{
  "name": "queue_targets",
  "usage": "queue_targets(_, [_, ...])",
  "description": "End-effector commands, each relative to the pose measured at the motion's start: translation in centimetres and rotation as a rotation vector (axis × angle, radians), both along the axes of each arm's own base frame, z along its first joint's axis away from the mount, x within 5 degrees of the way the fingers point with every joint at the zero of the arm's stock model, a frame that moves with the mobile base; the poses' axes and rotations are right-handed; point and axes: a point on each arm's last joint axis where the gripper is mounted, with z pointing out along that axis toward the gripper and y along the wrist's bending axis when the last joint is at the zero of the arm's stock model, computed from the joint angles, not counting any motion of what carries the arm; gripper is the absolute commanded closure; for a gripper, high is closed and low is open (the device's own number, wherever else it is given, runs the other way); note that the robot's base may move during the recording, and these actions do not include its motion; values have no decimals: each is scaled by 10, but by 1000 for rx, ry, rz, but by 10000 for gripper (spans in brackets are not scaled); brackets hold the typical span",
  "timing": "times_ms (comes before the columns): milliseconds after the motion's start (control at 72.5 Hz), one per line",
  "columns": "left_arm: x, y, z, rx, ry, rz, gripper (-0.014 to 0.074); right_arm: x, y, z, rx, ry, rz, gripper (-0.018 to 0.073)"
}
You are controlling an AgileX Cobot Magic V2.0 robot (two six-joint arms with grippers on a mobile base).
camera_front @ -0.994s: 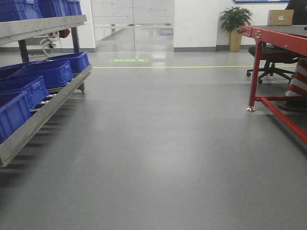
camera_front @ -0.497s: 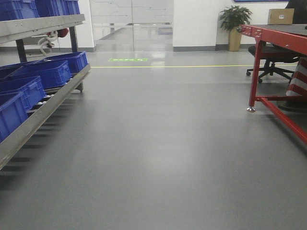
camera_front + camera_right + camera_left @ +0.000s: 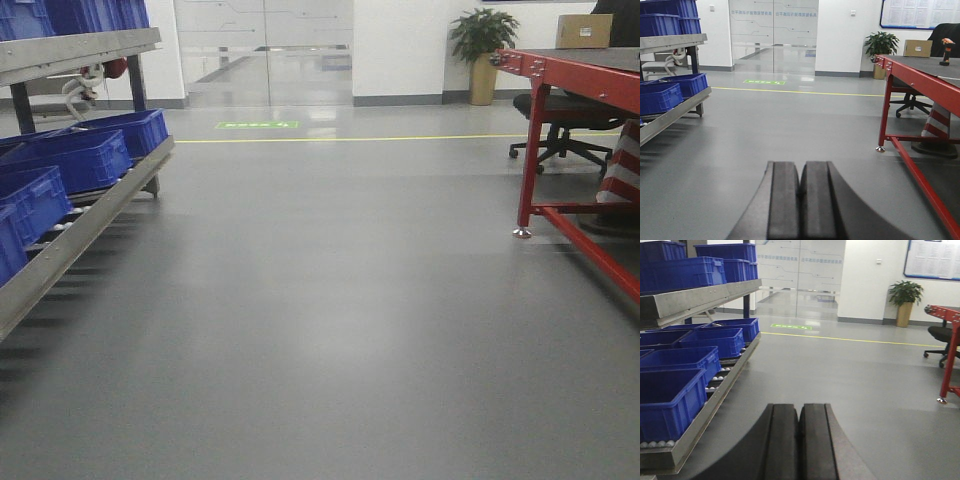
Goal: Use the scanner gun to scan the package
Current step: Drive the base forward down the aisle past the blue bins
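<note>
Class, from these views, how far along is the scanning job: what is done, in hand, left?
Done: nothing visible. In hand: nothing; the left gripper and right gripper are shut and empty. Left: everything. The scanner gun stands untouched on the red table, far ahead to the right; it must be reached and grasped, and the package, not made out here, found and scanned.

- The left claw (image 3: 800, 415) points forward, well above the floor (image 3: 865, 370), jaws pressed together, holding nothing.
- The right claw (image 3: 801, 175) is likewise closed and empty above that floor.
</note>
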Motion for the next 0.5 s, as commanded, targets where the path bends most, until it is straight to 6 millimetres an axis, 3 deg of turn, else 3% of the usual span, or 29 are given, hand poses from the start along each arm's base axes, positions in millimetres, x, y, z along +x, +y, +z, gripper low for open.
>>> queue_targets(0, [-1, 0, 3, -9, -25, 3, 707, 0, 0, 2, -1, -23, -7, 720])
queue_targets(483, [-1, 0, 3, -9, -25, 3, 707, 0, 0, 2, -1, -23, -7, 720])
